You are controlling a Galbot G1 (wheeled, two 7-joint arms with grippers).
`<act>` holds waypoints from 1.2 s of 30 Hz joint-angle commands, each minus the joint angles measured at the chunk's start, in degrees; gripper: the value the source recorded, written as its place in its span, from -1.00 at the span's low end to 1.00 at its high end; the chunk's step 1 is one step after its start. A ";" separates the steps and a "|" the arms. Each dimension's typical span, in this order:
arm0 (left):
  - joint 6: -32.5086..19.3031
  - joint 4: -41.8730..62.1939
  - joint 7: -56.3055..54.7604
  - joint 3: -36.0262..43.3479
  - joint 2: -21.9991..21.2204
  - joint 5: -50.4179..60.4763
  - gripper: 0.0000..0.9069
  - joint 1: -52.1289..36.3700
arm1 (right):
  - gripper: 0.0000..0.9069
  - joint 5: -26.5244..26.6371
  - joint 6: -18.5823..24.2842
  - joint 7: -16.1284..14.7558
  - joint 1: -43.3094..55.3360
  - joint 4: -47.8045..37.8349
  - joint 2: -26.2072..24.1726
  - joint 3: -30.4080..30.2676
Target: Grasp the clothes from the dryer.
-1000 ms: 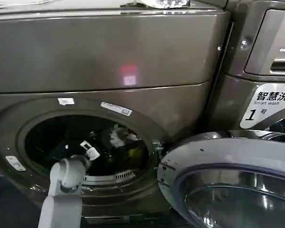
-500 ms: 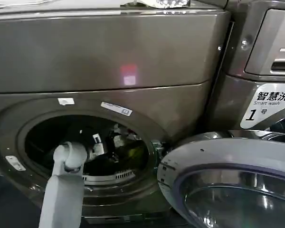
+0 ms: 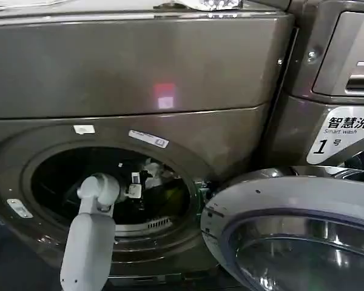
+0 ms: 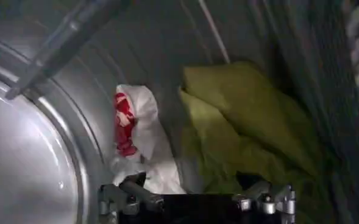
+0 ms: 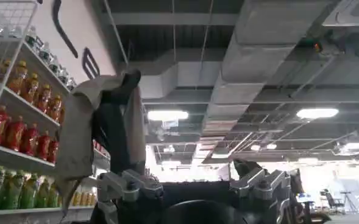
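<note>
In the head view the left arm reaches up from about 7 o'clock into the round mouth of the dryer (image 3: pixel 139 79), and the left gripper (image 3: pixel 135 187) sits inside the drum just beside the clothes (image 3: pixel 161 182), which lie at about 3 o'clock in the opening as a pale and yellow-green patch. The open door (image 3: pixel 291 230) hangs at the lower right, and a second machine (image 3: pixel 340 91) labelled "Smart wash" stands at 2 o'clock.

The left wrist view brings the bundle close: the clothes (image 4: pixel 216 128) rest against the curved metal drum wall (image 4: pixel 39 152), a white piece with red print next to a larger crumpled yellow-green piece. The left gripper (image 4: pixel 197 198) has its fingers spread apart, close before the fabric, clamping nothing.

The right wrist view looks up at a ceiling and shelves of bottles (image 5: pixel 17 122); the right gripper (image 5: pixel 194 185) stands with its fingers apart and empty.
</note>
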 commanded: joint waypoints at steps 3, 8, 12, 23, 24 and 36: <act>1.02 6.25 0.27 0.23 -0.23 -3.23 1.00 -1.85 | 1.00 0.00 -0.04 0.02 0.11 0.21 -0.04 -0.10; 1.80 8.75 0.25 1.21 -0.31 -5.67 1.00 -2.40 | 1.00 -0.01 -0.04 0.01 0.11 0.27 -0.01 -0.21; 2.28 10.34 0.25 1.36 -0.66 -7.50 1.00 -2.41 | 1.00 0.00 -0.03 0.02 -0.01 0.15 -0.14 -0.08; 2.27 14.64 0.23 0.60 -0.14 -8.58 1.00 -2.41 | 1.00 0.00 0.06 -0.03 -0.04 -0.04 -0.08 -0.16; 2.29 14.95 0.24 0.46 -0.09 -8.83 1.00 -2.44 | 1.00 -0.02 0.09 -0.03 -0.08 -0.12 -0.10 -0.18; 2.42 20.31 0.21 -0.79 -0.18 -9.19 -0.95 -3.79 | 1.00 0.26 0.02 -0.11 -0.66 0.33 -0.13 0.30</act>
